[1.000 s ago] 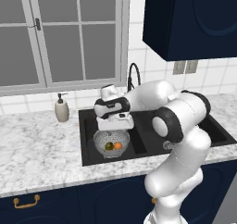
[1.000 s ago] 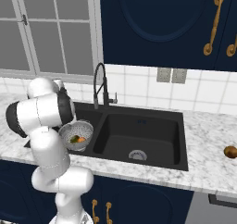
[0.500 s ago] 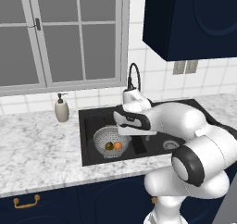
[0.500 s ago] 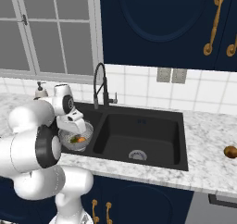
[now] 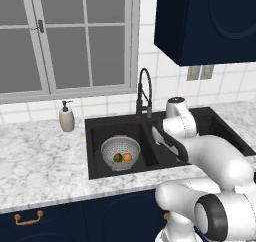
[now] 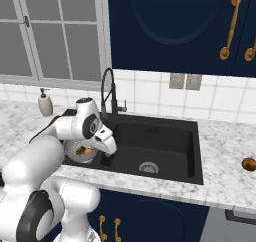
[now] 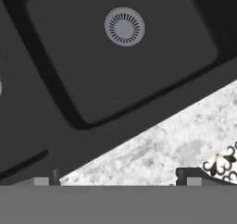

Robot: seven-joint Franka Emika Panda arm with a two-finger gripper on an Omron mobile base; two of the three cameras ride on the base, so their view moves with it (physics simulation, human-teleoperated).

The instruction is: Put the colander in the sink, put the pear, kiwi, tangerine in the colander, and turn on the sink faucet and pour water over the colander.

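Colander (image 5: 120, 152) sits in the left basin of the sink (image 6: 192, 156), tangerine (image 5: 127, 157) and a dark fruit inside. My gripper (image 6: 107, 149) hangs wide and empty over the divider. Judged next: another fruit, or the faucet (image 5: 144, 92).

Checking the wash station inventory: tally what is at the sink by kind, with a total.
Colander: 1
Fruits visible in it: 2, a tangerine and a dark olive fruit
Faucet: 1
Soap dispenser: 1
Total: 5
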